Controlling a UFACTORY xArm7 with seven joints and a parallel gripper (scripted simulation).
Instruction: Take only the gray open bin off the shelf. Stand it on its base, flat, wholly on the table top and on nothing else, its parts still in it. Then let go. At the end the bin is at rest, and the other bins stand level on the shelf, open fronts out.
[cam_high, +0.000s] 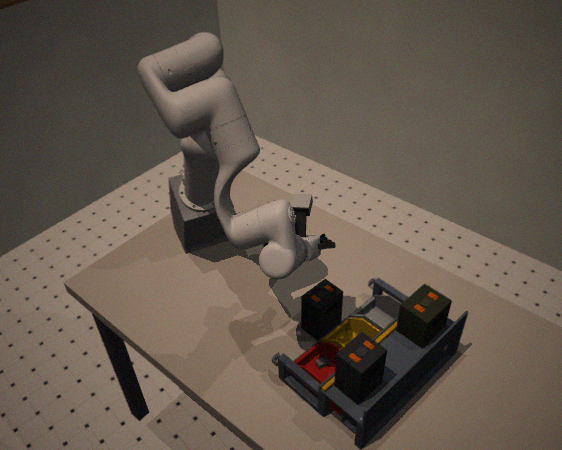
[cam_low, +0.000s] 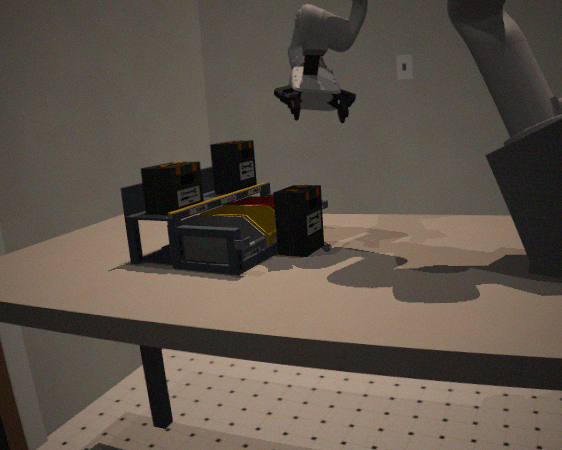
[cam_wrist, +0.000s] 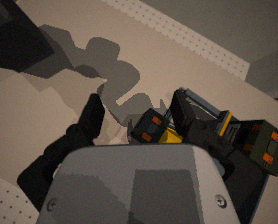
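The hand (cam_high: 327, 242) (cam_low: 320, 120) (cam_wrist: 136, 100) is wide open and holds nothing, high above the bench (cam_high: 165, 300) (cam_low: 320, 305) (cam_wrist: 30, 115) — the gray bin (cam_high: 384, 311) (cam_low: 240, 227) is on the shelf (cam_high: 420, 372) (cam_low: 234, 250) (cam_wrist: 207, 106), beside the yellow bin (cam_high: 357, 327) (cam_low: 257, 216) (cam_wrist: 171, 136), with the red bin (cam_high: 313, 361) (cam_low: 260, 200) beyond — so lifting, setting down and release all remain

The top view looks steeply down from high over one corner, the arm's base (cam_high: 186, 235) at eleven o'clock, the shelf (cam_high: 415, 380) at four; the exterior view sits low beside the table (cam_low: 300, 345), shelf at nine, base (cam_low: 510, 200) at three; the close wrist view faces down past the fingers, sharing the shelf (cam_wrist: 205, 104) with both
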